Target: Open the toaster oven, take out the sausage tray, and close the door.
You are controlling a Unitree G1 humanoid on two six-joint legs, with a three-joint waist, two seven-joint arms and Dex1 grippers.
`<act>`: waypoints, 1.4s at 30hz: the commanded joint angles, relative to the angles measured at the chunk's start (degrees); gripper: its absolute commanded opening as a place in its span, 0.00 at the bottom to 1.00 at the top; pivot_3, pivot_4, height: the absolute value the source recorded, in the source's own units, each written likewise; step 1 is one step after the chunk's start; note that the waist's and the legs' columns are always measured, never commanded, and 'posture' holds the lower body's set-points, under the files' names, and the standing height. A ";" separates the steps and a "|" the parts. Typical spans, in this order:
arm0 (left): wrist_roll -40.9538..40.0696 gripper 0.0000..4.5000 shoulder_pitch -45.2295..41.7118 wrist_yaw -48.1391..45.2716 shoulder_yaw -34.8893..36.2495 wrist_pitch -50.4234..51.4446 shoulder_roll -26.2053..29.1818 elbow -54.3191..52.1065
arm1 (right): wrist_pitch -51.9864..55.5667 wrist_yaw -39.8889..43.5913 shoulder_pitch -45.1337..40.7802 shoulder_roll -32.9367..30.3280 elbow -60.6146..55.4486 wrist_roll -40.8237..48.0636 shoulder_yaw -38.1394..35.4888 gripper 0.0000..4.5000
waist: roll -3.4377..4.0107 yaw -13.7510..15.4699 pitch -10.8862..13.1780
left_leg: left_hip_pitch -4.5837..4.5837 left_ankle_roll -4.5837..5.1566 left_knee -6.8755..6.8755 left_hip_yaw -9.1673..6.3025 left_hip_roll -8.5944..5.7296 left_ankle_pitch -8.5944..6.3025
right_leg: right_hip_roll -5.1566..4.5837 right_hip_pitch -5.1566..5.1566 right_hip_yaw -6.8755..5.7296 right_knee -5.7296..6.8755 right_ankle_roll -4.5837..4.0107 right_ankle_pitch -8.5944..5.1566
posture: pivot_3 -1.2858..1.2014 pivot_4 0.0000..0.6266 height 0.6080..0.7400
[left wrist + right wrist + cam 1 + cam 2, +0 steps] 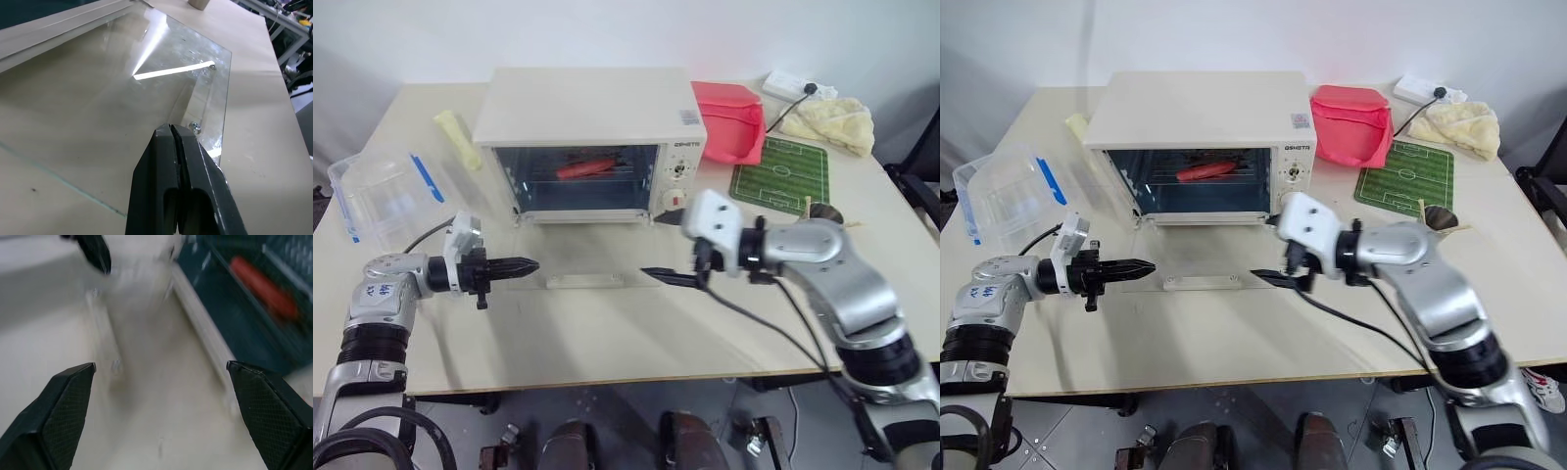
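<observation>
Glass of the door (578, 257) lay flat on the table (607, 333), fully lowered before the toaster oven (592, 137). Inside sat the sausage tray (578, 176). Left gripper (524, 265), fingers pressed together, hovered over the door's left edge; right gripper (161, 421) stood spread wide, holding nothing.

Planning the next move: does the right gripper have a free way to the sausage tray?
Probably yes. The door lies folded flat, the right gripper is open above it, and nothing stands between it and the sausage tray inside the toaster oven.

Left tool (521, 265) closed, right tool (668, 277) wide apart.
</observation>
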 commanded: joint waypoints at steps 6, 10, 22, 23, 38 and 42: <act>-4.18 0.00 1.62 3.10 6.04 -3.48 -2.51 -5.19 | -11.04 -15.48 -11.24 12.50 18.51 -18.12 10.40 1.00 | 0.00 -0.19 0.00 | -0.04 0.00 0.09 -0.05 0.00 0.00 | -0.03 -0.01 -0.04 0.12 0.00 0.00 | 0.52 0.24 1.00; -10.55 0.04 3.31 9.32 12.92 2.16 -4.58 -9.38 | -16.37 -23.34 -18.68 18.26 34.43 -25.72 13.01 1.00 | 0.00 -0.82 0.00 | -0.08 0.00 0.12 -0.15 0.00 0.00 | -0.08 -0.02 -0.16 0.21 0.00 0.00 | 0.52 0.24 1.00; -20.61 0.81 16.52 18.87 23.57 8.35 -7.09 -25.58 | -26.02 -29.84 -26.30 25.71 56.16 -35.95 15.86 1.00 | 0.01 -3.57 0.00 | -0.05 -0.02 -0.14 -0.49 -0.01 0.01 | -0.26 0.00 -0.70 0.36 0.00 0.00 | 0.52 0.24 1.00; -20.72 0.88 17.45 19.35 23.78 8.41 -7.20 -26.42 | -26.60 -30.47 -26.41 25.94 56.91 -36.91 16.20 1.00 | 0.01 -3.62 0.00 | -0.04 -0.02 -0.14 -0.48 -0.01 0.01 | -0.26 0.00 -0.70 0.36 0.00 0.00 | 0.52 0.24 1.00; -20.87 1.00 19.04 22.95 22.56 7.02 -9.09 -28.63 | -31.75 -35.92 -28.52 29.29 65.64 -42.53 15.60 0.16 | 0.02 -3.49 0.01 | -0.01 -0.05 -0.19 -0.47 -0.01 0.02 | -0.26 0.02 -0.70 0.35 -0.01 0.00 | 0.52 0.24 1.00; -20.73 1.00 18.78 23.08 22.15 6.61 -9.14 -28.18 | -32.28 -34.67 -27.67 29.12 64.03 -43.24 15.27 0.01 | -0.02 -3.50 -0.01 | 0.03 -0.06 -0.22 -0.48 0.00 0.03 | -0.25 0.04 -0.70 0.36 -0.01 -0.01 | 0.52 0.24 1.00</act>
